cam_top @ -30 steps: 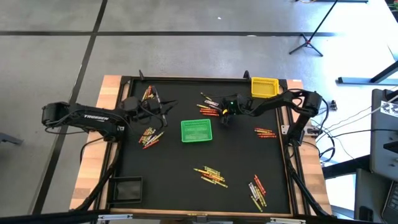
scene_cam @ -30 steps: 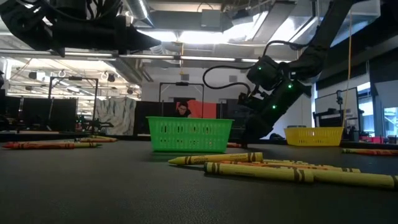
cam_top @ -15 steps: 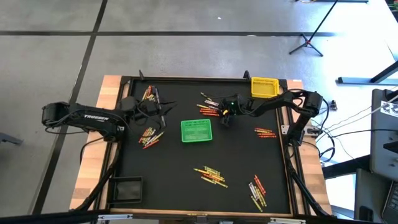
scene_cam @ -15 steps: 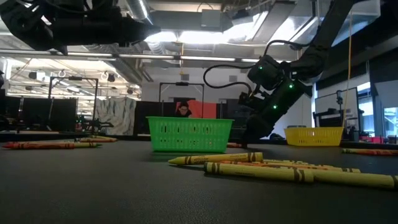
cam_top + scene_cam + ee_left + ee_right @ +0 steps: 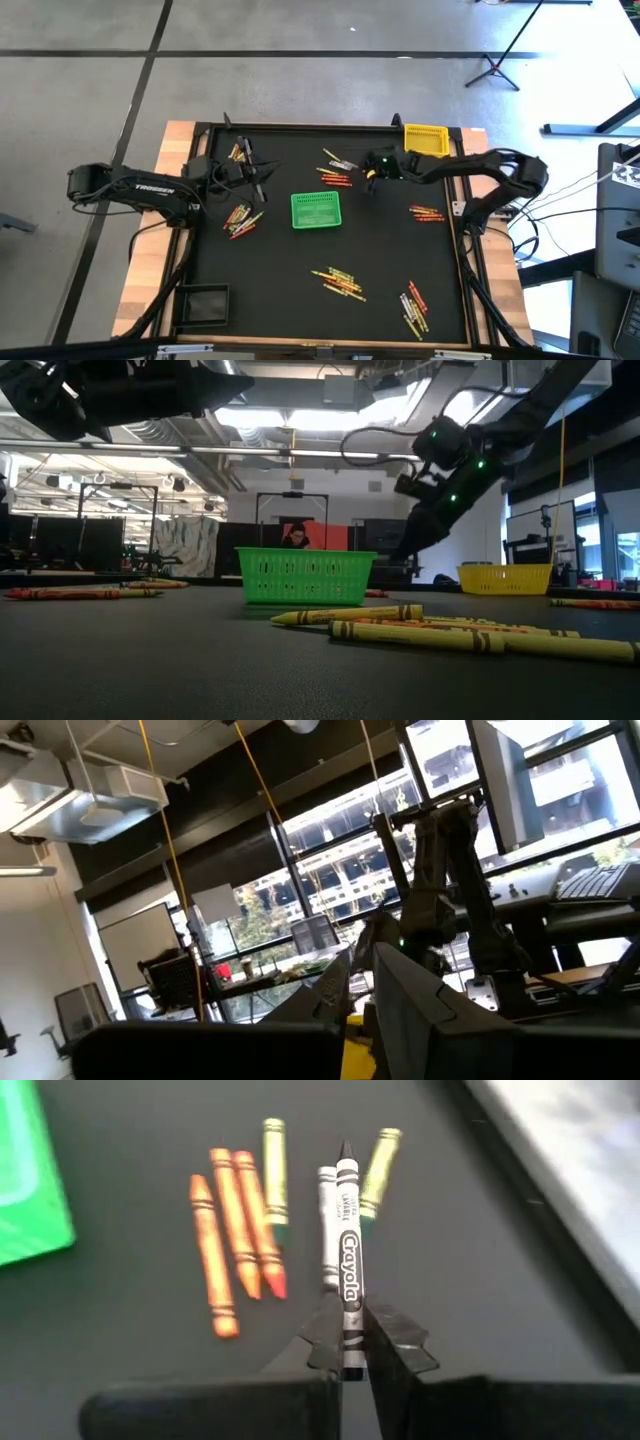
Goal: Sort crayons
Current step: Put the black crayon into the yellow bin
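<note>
Stretching across a black table [image 5: 300,320], two dark arms are seen at a sorting job. The green basket [image 5: 315,210] is set at the middle, the yellow basket [image 5: 424,140] at the far right corner and a black basket [image 5: 203,303] at the near left, presumably one per colour. The right gripper [image 5: 349,1342], raised clear of the table near the yellow basket, is pinched on a grey crayon [image 5: 349,1280] held lengthwise, probably for carrying. The left gripper [image 5: 262,178] is held aloft over the far left crayons [image 5: 238,150]; its fingers cannot be judged.
</note>
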### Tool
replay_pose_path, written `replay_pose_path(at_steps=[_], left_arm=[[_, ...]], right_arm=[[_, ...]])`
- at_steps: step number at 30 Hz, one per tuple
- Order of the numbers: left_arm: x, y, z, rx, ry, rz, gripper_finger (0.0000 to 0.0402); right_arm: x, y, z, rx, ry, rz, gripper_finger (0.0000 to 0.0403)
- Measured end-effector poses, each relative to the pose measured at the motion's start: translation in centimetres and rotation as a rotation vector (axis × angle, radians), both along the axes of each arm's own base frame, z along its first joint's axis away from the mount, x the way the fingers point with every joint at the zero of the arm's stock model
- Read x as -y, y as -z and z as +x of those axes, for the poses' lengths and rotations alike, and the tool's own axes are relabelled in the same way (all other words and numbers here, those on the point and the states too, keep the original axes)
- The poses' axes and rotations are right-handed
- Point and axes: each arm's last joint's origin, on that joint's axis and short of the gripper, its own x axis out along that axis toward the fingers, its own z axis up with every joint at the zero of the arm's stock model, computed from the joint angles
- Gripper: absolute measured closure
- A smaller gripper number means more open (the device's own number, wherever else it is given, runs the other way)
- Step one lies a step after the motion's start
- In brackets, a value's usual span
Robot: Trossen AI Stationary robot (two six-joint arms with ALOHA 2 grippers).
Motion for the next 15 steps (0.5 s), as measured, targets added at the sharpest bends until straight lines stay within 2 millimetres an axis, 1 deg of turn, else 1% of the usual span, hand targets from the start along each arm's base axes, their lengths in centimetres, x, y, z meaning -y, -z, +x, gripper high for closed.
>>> replay_pose_path(at_steps=[4,7,11,15], left_arm=[[0.0,0.0,0.0,0.000,0.000,0.000,0.0366],[0.0,0.0,0.0,0.000,-0.001,0.000,0.0366],[0.0,0.0,0.0,0.003,-0.006,0.002,0.0367],[0.0,0.0,0.0,0.003,-0.006,0.002,0.0366]], right_arm=[[-0.2,-2.1,-1.5,-0.029,0.101,-0.085,0.0376],[0.1,-3.3,-3.0,-0.077,0.200,-0.146,0.0375],[1.3,-4.5,-5.1,-0.107,0.350,-0.210,0.0375],[3.0,-4.6,-7.1,-0.115,0.468,-0.217,0.0375]])
